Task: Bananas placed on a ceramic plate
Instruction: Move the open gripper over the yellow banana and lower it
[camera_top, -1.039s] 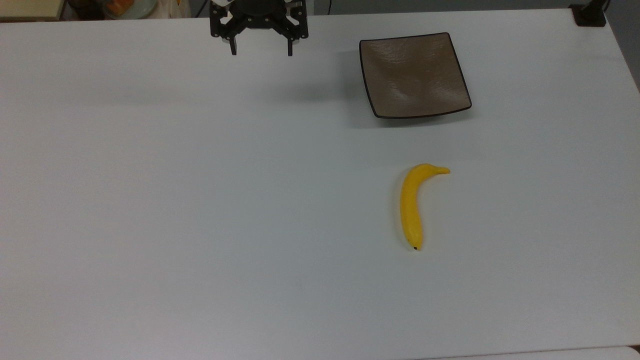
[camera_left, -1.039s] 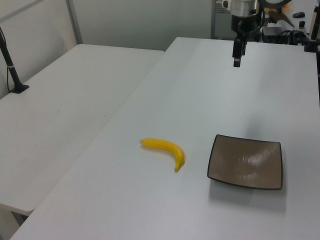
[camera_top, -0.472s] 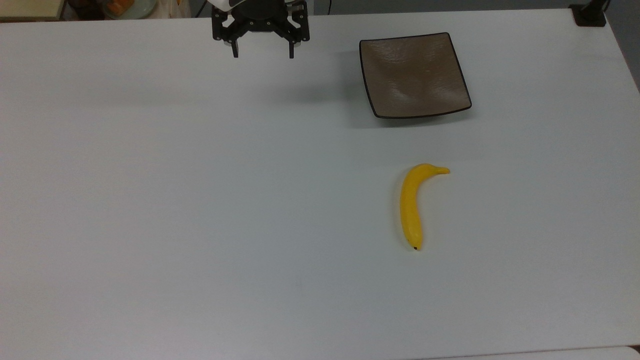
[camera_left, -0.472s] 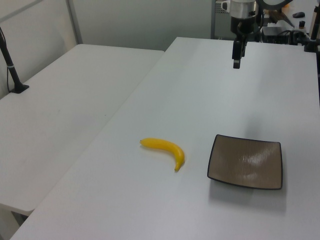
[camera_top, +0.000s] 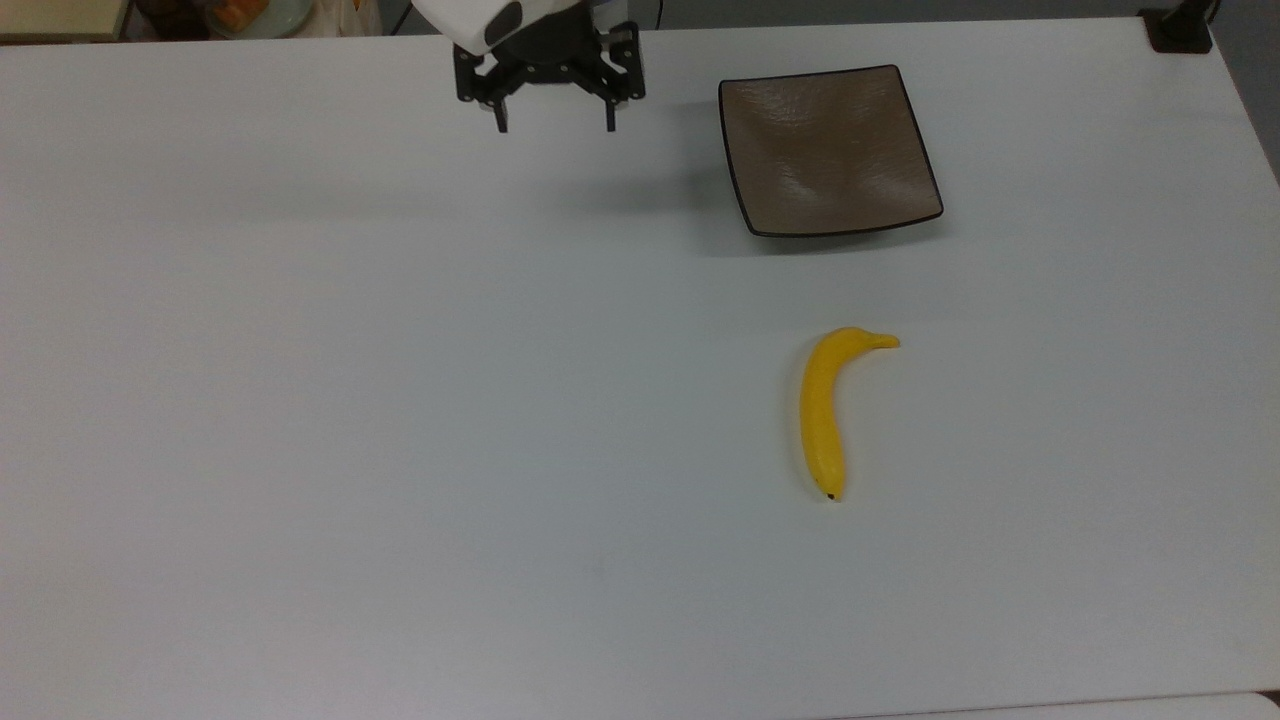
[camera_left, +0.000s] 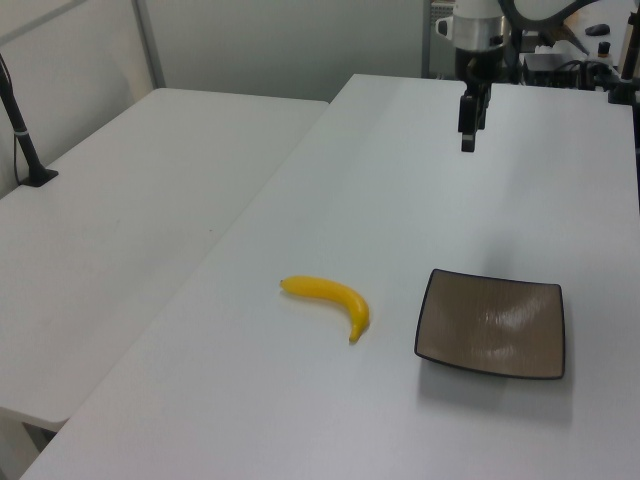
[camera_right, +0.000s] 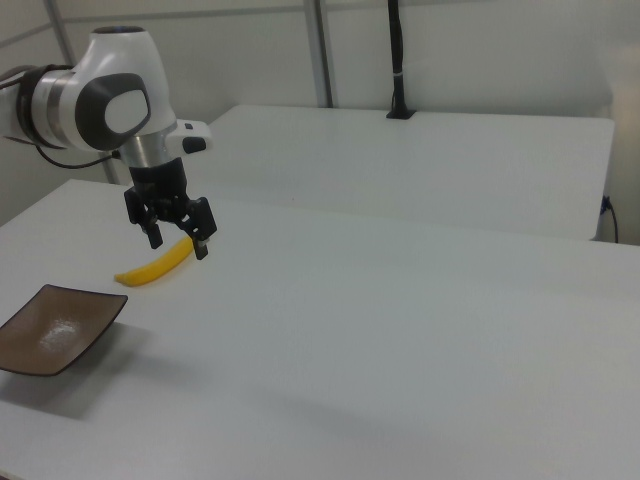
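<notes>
Nearest, the banana (camera_top: 822, 415) lies loose on the white table (camera_top: 400, 400), stem toward the ceramic plate (camera_top: 828, 150), which sits bare and apart beyond it; farthest, the gripper (camera_top: 553, 125) hangs spread wide, holding nothing, presumably ready for the pick.

Yellow banana (camera_top: 822, 415) lies near empty brown plate (camera_top: 828, 150).
</notes>
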